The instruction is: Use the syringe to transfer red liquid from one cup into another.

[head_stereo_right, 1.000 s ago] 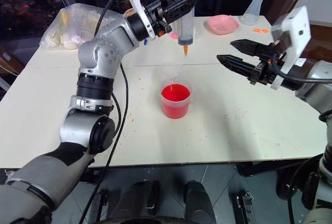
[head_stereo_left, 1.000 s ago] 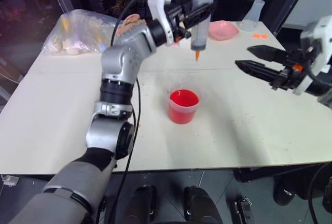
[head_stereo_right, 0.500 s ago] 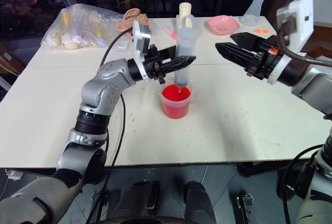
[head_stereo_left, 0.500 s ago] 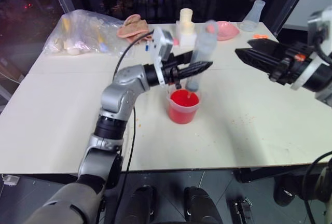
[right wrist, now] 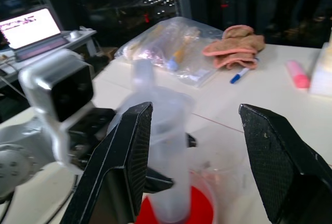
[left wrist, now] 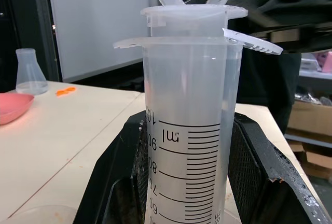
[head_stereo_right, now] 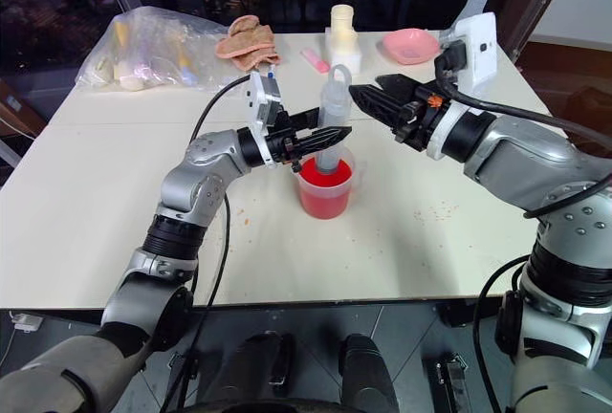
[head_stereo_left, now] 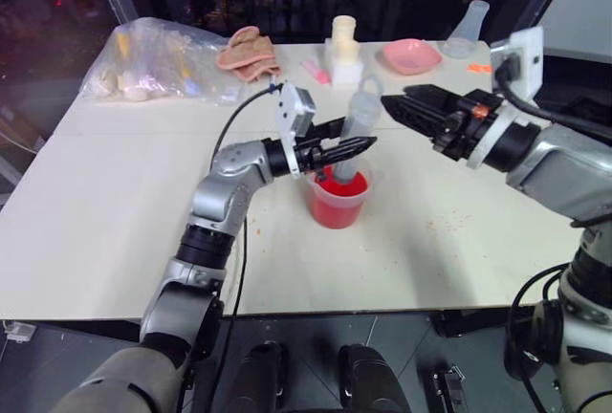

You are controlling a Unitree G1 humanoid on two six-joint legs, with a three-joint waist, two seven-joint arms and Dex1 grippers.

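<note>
On the white table point(head_stereo_left: 115, 241), which bore everything else, a crumpled clear plastic bag point(head_stereo_left: 153, 59) was seen at the far left corner, with a tan cloth point(head_stereo_left: 247, 50) lying just beside it. Toward the far edge a pale squat bottle point(head_stereo_left: 342, 48) was stood, a pink shallow dish point(head_stereo_left: 409, 54) was set to its right, and a clear conical flask point(head_stereo_left: 467, 27) was placed near the far right corner. Near the middle of the table the one cup point(head_stereo_left: 337, 205) was stood upright, filled with red liquid point(head_stereo_left: 342, 186). The syringe point(head_stereo_left: 356, 131) was held over that cup, slightly tilted, with its lower end dipped into the red liquid and its plunger ring uppermost. The left gripper point(head_stereo_left: 356, 145) was pressed together on the syringe's barrel, its black fingers point(left wrist: 111, 182) seen clamped on either side of the printed scale in the left wrist view. The right gripper point(head_stereo_left: 397, 107) was held level just beside the syringe's upper end, apart from it, with its two fingers point(right wrist: 124, 156) half open and nothing between them. A small pink marker point(head_stereo_left: 316, 71) was laid near the bottle.
</note>
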